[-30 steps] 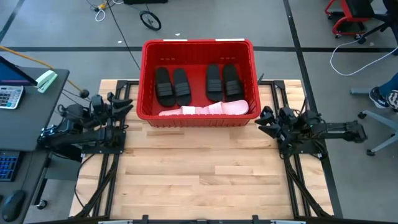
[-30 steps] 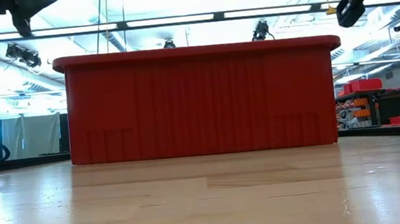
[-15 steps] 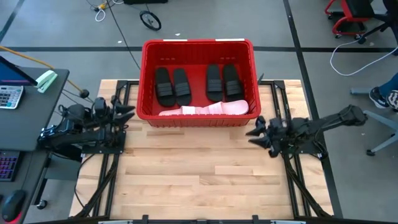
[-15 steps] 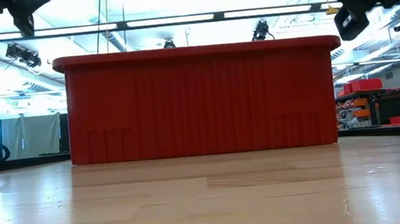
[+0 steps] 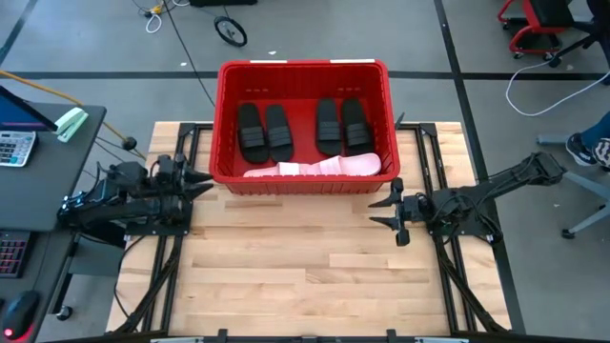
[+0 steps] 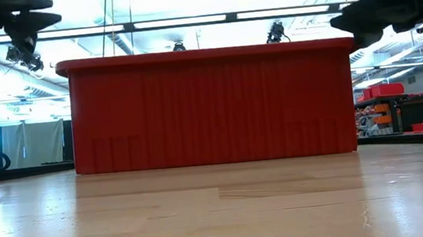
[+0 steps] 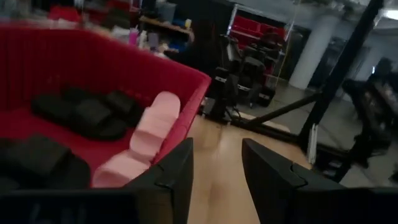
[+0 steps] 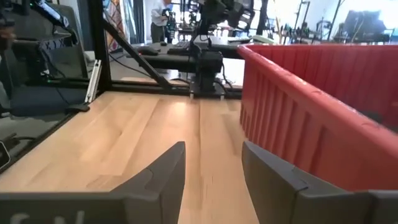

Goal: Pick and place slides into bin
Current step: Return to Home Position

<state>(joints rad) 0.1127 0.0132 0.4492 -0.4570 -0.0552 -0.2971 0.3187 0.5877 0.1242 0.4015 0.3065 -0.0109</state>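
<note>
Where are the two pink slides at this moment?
In the high view the pink slides lie inside the red bin, along its lower wall in that picture, next to the black slides.

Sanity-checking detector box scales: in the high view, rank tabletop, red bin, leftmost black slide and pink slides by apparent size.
1. wooden tabletop
2. red bin
3. leftmost black slide and pink slides: not ranked. The pink ones overlap and sit partly hidden against the bin's near wall.
</note>
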